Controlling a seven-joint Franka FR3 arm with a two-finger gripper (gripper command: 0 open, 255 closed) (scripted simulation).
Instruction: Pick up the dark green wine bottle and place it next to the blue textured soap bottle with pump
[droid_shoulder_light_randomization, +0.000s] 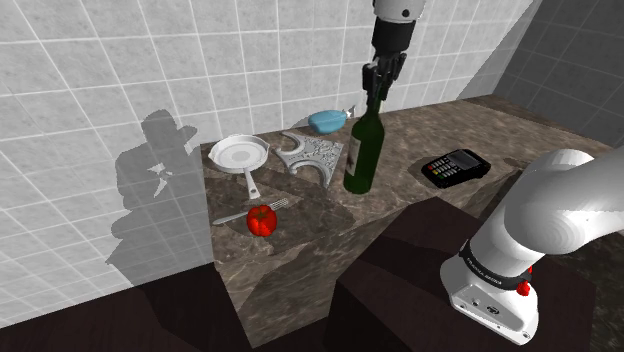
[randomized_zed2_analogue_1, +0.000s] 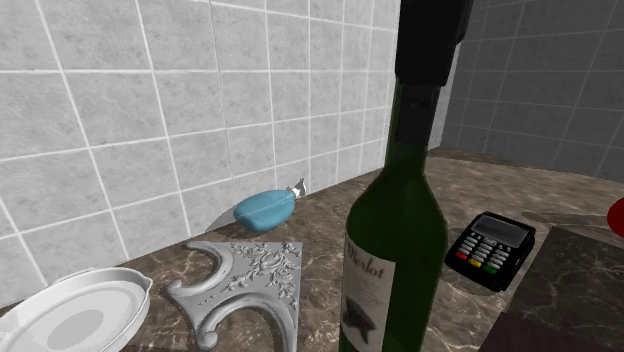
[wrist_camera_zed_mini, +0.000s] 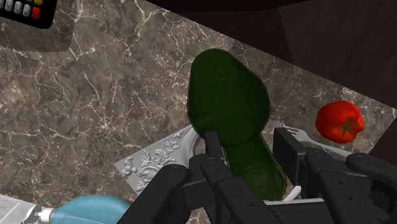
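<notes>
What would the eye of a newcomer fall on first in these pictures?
A dark green glass wine bottle stands upright on the marbled counter, the black gripper clasping its neck. Behind it, near the tiled wall, lies a light blue soap bottle; a red vegetable rests near the front edge.

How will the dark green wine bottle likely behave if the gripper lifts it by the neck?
The wine bottle is tall with a narrow base, so it may tip or swing. Its surface looks smooth and glossy, so the neck could slip in the gripper. It looks like glass, so probably fragile.
</notes>
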